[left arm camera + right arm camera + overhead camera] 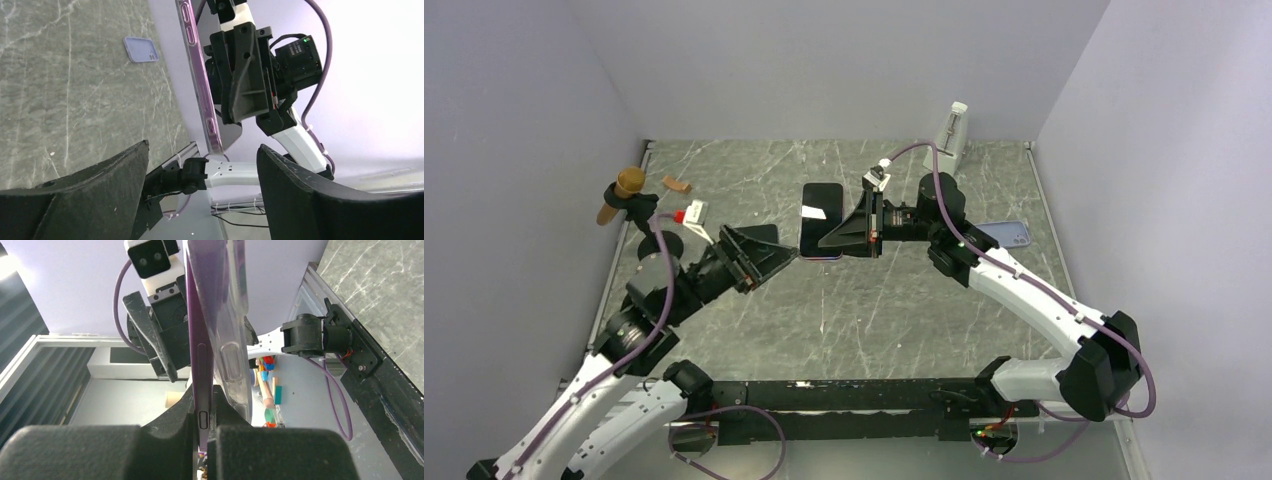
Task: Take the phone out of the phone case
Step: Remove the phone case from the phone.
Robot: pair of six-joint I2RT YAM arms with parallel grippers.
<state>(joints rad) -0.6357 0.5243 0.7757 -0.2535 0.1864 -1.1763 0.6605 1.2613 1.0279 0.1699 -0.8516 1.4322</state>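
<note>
A dark phone [821, 205] with a purple edge is held above the table, screen up. My right gripper [849, 232] is shut on its right edge; in the right wrist view my right gripper [202, 415] clamps the purple edge [197, 340]. A clear, see-through shell [232, 330] stands a little off one face of the phone. My left gripper [779, 250] is open at the phone's near left corner. In the left wrist view my left gripper [202, 147] is wide apart, with the phone [200, 85] edge-on ahead. The lavender phone case [1009, 235] lies apart on the table, also seen from the left wrist [141, 49].
A brown wooden piece [627, 190] and a small tan block [676, 184] lie at the back left. A white upright object [952, 128] stands at the back right. Grey walls enclose the table on three sides.
</note>
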